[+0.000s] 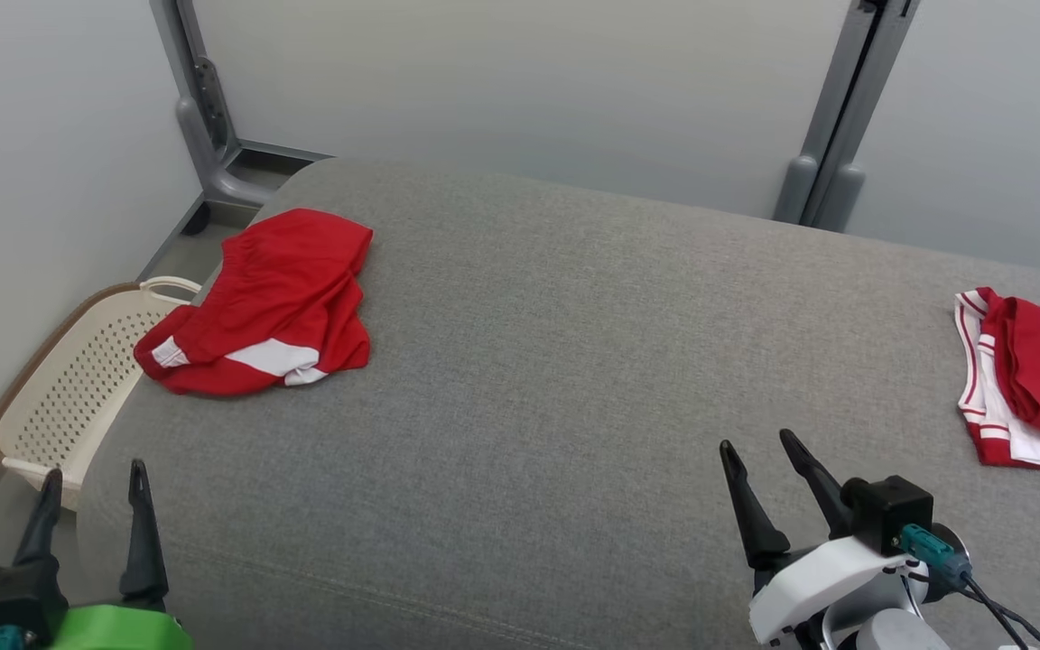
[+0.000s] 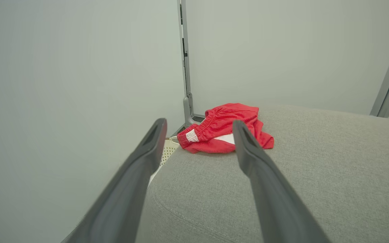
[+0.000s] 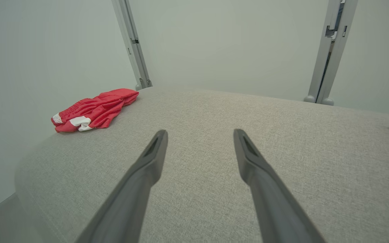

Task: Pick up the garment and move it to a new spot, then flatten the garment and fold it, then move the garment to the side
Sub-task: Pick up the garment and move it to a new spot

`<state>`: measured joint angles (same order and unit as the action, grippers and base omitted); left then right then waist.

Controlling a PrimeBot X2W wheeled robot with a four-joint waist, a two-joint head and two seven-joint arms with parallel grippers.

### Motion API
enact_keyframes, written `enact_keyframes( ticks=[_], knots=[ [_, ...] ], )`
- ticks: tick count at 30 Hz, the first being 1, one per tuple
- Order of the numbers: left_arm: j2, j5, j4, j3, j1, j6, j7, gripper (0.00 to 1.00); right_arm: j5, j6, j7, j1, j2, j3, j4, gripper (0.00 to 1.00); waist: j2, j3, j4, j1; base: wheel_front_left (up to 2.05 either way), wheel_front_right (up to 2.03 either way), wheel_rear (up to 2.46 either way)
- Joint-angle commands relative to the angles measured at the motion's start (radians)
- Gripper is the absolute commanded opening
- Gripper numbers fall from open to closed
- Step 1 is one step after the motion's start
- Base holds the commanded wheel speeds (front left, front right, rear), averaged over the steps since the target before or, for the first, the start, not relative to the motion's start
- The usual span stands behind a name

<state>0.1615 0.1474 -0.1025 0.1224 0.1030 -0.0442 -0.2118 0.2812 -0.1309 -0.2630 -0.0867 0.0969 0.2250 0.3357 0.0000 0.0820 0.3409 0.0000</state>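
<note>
One grey table spans most of the head view, and its bare middle looks the natural new spot. Off its left edge, at middle left, stands a perforated basket. Red shorts lie crumpled at upper left on the table, close to that edge. A folded red-and-white pile sits at the right border, well apart. The left gripper, lower left, and the right gripper, lower right, both have fingers spread wide and hold nothing.

The step in hand is, I judge, the first pickup. The left arm is nearer. It should come down on a raised fold or the waistband, pinch through the cloth, and lift clear before carrying right, so nothing drags off toward the basket.

The left wrist view shows the gathered waistband on the basket side, which the head view flattens. The head view gives the basket nearly whole but cuts off the pile. Whether the shorts overhang the edge is hard to tell.
</note>
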Motion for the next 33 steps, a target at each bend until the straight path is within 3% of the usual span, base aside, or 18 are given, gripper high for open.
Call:
enact_keyframes(
  ticks=[1, 15, 33],
  knots=[
    [0.015, 0.001, 0.004, -0.003, -0.032, -0.008, 0.007, 1.00, 0.002, 0.000, -0.004, -0.009, 0.007, 0.002, 0.002, 1.00, 0.0000, -0.007, -0.022, 0.0000, 0.00, 0.00, 0.00],
    [0.121, 0.050, -0.042, 0.012, -0.249, -0.043, 0.072, 1.00, -0.002, 0.000, -0.004, -0.050, 0.028, 0.026, 0.003, 1.00, 0.0000, -0.065, -0.132, 0.0000, 0.00, 0.00, 0.00],
    [0.275, 0.187, -0.363, -0.019, -0.536, -0.086, 0.068, 1.00, -0.023, 0.000, -0.004, -0.132, 0.050, 0.035, -0.011, 1.00, 0.0000, -0.211, -0.274, 0.0000, 0.00, 0.00, 0.00]
  ],
)
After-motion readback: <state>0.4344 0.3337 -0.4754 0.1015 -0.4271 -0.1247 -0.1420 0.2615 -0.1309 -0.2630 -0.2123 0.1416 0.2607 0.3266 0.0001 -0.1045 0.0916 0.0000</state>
